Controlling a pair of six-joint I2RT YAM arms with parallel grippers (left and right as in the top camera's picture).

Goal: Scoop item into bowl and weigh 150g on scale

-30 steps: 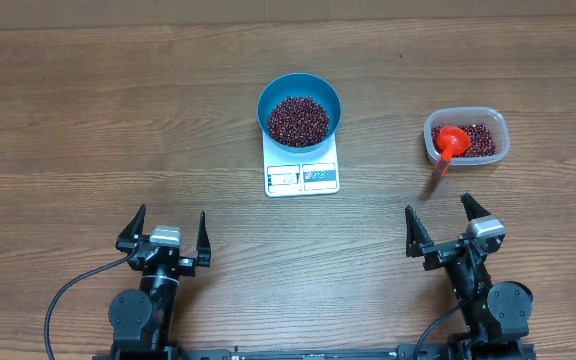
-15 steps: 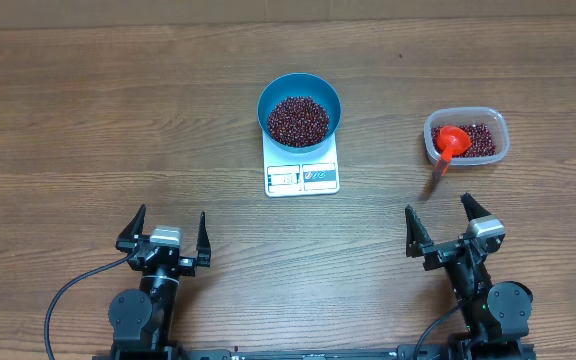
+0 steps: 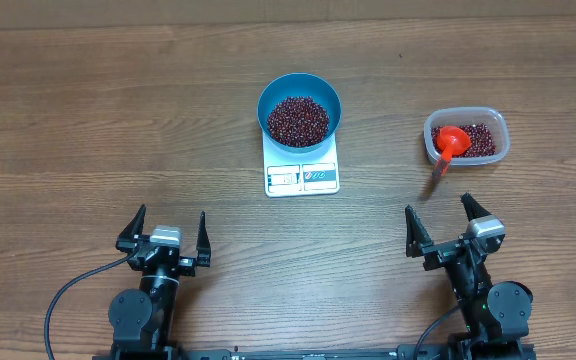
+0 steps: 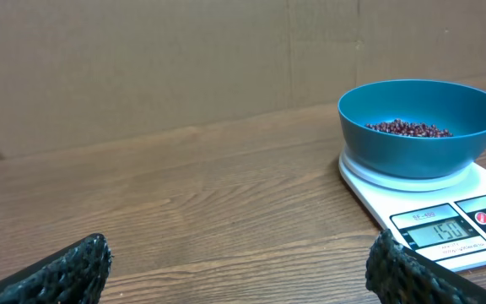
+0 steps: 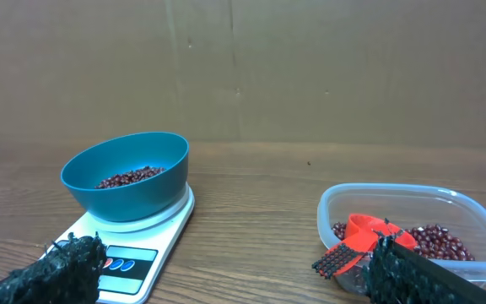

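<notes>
A bright-blue bowl (image 3: 300, 109) holding dark red-brown beans (image 3: 298, 119) stands on the white scale (image 3: 302, 177) at the table's middle. The left wrist view shows the bowl (image 4: 422, 127) on the scale (image 4: 445, 219), whose display shows digits. My left gripper (image 3: 164, 232) hovers near the front edge at left, open and empty. At front right, my right gripper (image 3: 451, 221) is likewise open with nothing between its fingers. In the right wrist view the bowl (image 5: 125, 176) and scale (image 5: 129, 253) lie ahead to the left.
A clear plastic tub (image 3: 466, 136) at right holds more beans and a red scoop (image 3: 449, 146) whose handle sticks out over the near rim. The right wrist view shows the tub (image 5: 412, 228) and scoop (image 5: 365, 241) close by. A cardboard wall stands behind the table.
</notes>
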